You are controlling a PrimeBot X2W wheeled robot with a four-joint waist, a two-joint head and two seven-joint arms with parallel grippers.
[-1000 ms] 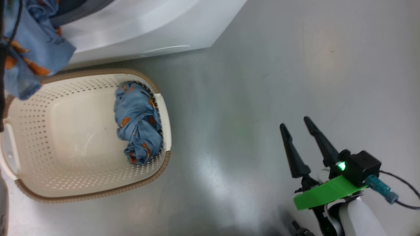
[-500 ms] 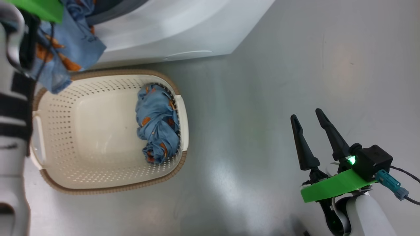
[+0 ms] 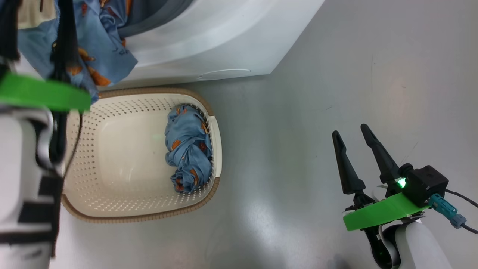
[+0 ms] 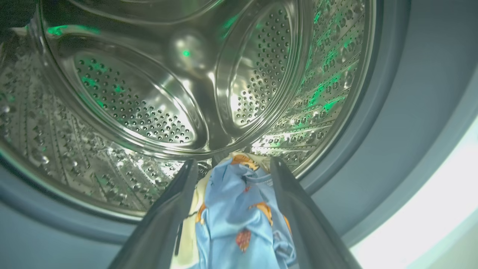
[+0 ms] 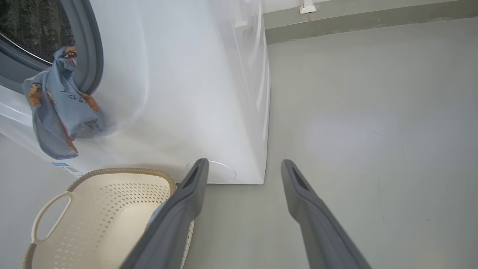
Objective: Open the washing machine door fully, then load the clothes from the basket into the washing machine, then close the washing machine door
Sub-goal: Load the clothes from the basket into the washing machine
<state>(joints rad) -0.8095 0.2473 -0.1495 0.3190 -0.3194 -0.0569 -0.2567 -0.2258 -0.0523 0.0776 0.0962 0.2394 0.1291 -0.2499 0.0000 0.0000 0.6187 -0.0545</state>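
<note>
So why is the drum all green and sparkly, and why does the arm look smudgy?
Left wrist view: green light glints off the shiny steel drum. Head view: a green lamp glows on the right arm, so one like it may cause that; the left arm is blurred, the basket sharp, and the floor has soft white glare.

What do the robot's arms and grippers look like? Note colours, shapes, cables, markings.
The right gripper and left gripper each have two long, dark, tapering fingers above a green bracket. The right wrist carries a black box with a green light and a teal plug on a dark cable. The left forearm is white with black bands.
</note>
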